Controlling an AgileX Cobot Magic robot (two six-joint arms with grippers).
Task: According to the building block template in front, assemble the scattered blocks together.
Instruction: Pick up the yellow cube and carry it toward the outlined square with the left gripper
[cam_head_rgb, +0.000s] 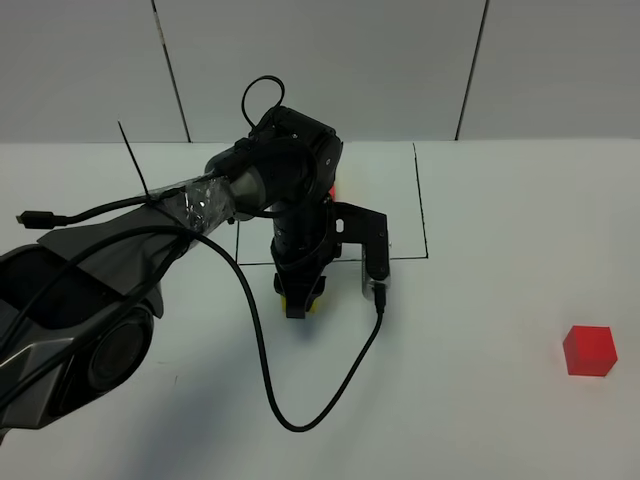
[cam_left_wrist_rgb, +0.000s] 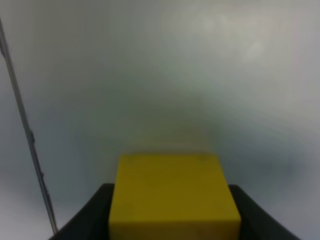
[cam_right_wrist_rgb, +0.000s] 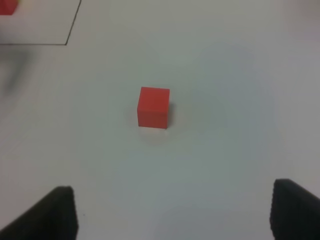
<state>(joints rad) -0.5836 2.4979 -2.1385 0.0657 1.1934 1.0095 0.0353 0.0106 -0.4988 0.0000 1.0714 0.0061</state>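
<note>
The yellow cube (cam_head_rgb: 301, 291) sits between the fingers of my left gripper (cam_head_rgb: 300, 302), which points down at the table just in front of the black-line rectangle. In the left wrist view the yellow cube (cam_left_wrist_rgb: 172, 195) fills the gap of the left gripper (cam_left_wrist_rgb: 170, 202), which is shut on it. The red cube (cam_head_rgb: 589, 350) lies alone at the far right. My right gripper (cam_right_wrist_rgb: 174, 189) hangs open above and short of the red cube (cam_right_wrist_rgb: 153, 106). Of the template only a red sliver (cam_head_rgb: 331, 192) shows behind the left arm; its red corner (cam_right_wrist_rgb: 7, 6) shows in the right wrist view.
The black frame line (cam_head_rgb: 421, 200) runs along the back middle of the white table. A black cable (cam_head_rgb: 290, 420) loops from the left arm onto the table near the front. The left arm's bulky body (cam_head_rgb: 90, 300) covers the left side.
</note>
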